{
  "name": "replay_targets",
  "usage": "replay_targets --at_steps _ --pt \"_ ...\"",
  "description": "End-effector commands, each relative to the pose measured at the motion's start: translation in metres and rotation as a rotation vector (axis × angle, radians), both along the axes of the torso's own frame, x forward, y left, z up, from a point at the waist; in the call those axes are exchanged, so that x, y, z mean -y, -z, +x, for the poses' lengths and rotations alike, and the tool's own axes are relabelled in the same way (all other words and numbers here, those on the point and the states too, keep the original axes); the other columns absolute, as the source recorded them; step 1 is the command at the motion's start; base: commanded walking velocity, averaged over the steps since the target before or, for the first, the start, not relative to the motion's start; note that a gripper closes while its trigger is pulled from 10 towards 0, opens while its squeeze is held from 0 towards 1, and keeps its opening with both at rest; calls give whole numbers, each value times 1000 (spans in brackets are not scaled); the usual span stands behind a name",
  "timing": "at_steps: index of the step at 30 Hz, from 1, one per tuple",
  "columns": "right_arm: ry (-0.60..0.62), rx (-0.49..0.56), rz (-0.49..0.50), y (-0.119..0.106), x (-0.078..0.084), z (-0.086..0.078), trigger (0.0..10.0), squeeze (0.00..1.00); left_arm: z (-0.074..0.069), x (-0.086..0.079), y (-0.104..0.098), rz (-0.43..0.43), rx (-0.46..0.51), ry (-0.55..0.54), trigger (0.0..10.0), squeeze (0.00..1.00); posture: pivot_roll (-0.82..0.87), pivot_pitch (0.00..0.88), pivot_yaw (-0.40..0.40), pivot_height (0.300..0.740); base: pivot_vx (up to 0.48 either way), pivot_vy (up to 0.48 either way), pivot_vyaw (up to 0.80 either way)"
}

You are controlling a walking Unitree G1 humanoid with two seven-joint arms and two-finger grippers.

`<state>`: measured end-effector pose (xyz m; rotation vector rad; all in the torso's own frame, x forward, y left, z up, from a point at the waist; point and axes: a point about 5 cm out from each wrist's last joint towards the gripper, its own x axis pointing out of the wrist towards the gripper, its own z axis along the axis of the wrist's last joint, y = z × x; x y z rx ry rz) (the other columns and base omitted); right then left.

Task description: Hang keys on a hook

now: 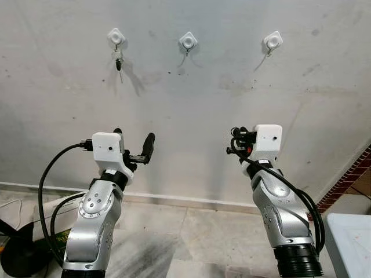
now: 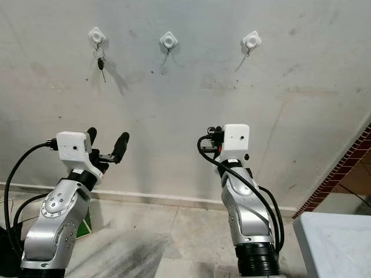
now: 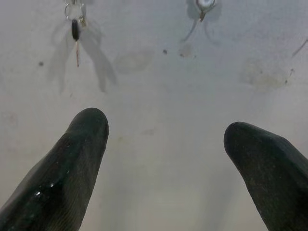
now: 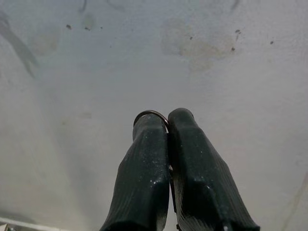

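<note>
Three white hooks sit in a row high on the grey wall. A set of keys (image 1: 119,61) hangs from the left hook (image 1: 116,37). The middle hook (image 1: 188,41) and the right hook (image 1: 273,40) carry nothing. My left gripper (image 1: 134,137) is raised below the left hook, open, with nothing between its fingers; its wrist view shows the hung keys (image 3: 75,31) ahead. My right gripper (image 4: 167,120) is held up below the right hook, well short of the wall. It is shut on a thin metal key ring (image 4: 150,113) that pokes out at the fingertips.
A baseboard runs along the foot of the wall above a tiled floor (image 1: 191,237). A white bin (image 1: 351,243) stands at the lower right beside a brick edge (image 1: 348,178). Black cables, a green item (image 1: 62,238) and a dark round base (image 1: 20,258) lie at the lower left.
</note>
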<state>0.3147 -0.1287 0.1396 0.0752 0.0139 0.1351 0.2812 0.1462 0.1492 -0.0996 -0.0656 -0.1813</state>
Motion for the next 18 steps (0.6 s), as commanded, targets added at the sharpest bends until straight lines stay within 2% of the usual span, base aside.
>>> replay_targets --at_steps 1,10,18 --pt "-10 35 8 -9 -1 0 10000 0 -1 -2 -4 2 21 -2 10000 0 27 0 33 740 424 0 0" --pt "-86 42 4 -10 -8 -4 10000 0 -1 -2 -4 5 21 -2 10000 0 31 0 29 740 429 0 0" --pt "-145 47 -14 -12 -4 -20 10000 0 -1 -4 -3 11 18 -3 10000 0 21 0 33 740 429 0 0"
